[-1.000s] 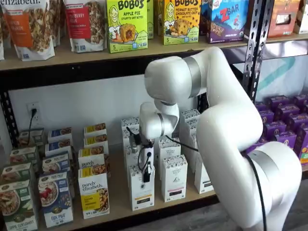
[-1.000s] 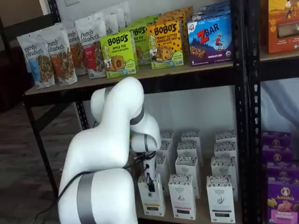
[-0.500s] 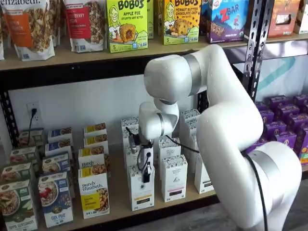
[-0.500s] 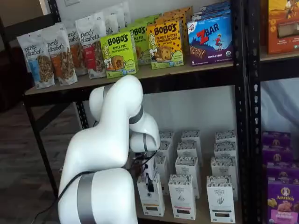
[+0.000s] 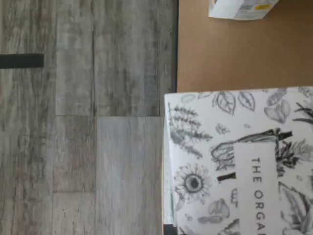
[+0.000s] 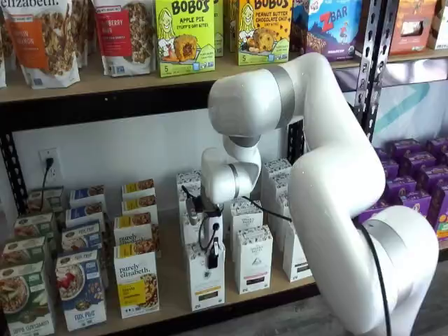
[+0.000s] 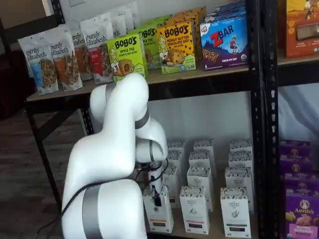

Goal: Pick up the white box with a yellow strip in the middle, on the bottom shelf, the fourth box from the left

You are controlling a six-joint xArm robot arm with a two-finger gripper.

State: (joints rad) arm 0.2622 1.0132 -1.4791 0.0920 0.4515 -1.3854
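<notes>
- The gripper (image 6: 212, 260) is showing in the lower middle of both shelf views, its black fingers (image 7: 157, 200) lying on the top part of the white box (image 6: 206, 280). They seem to be clenching the box, but the contact is small and side-on, so this is only a judgement.
- The box is standing upright at the front edge of the bottom shelf (image 6: 171, 290). Its long axis is vertical and its yellow strip is facing the camera, low on the front.
- In the wrist view, the box top (image 5: 239, 161) with leaf drawings is filling the lower right of the frame. It is lying directly under the wrist, so the fingers are not needing to travel sideways.
- A similar white carton (image 6: 253, 257) is standing just beside the box, to the right of it in the frame. A cereal box (image 6: 138, 280) is standing near, to the left of it in the frame. More white cartons are standing behind.
- The open room is in front of the shelf, where the wrist view is showing the grey floor (image 5: 83, 122) past the shelf edge.
- I judge the coming move is asking for a lift up and then a pull toward the front, so that the neighbours are not being knocked.
</notes>
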